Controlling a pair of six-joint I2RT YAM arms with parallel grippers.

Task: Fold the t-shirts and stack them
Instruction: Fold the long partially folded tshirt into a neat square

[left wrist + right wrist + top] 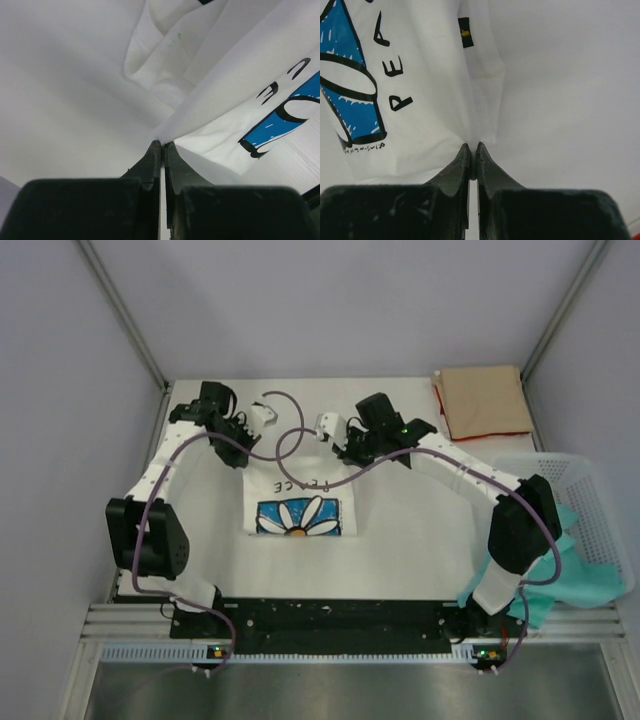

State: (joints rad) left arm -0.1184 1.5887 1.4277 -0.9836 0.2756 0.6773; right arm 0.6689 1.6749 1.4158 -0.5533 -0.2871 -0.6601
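The white t-shirt point(297, 502) with the blue daisy print and the word "PEACE" lies partly folded at the table's middle. My left gripper point(243, 454) is shut on its far left corner. In the left wrist view the white cloth point(235, 85) runs straight out of the closed tips of that gripper point(163, 143). My right gripper point(346, 454) is shut on the far right corner, where the cloth point(425, 95) bunches at the tips of the gripper point(472, 145). A tan t-shirt point(484, 400) with a red edge lies folded at the back right.
A white mesh basket point(592, 502) stands at the right edge of the table, with a teal cloth point(562, 580) spilling from it toward the right arm's base. Grey walls close in the left, back and right sides.
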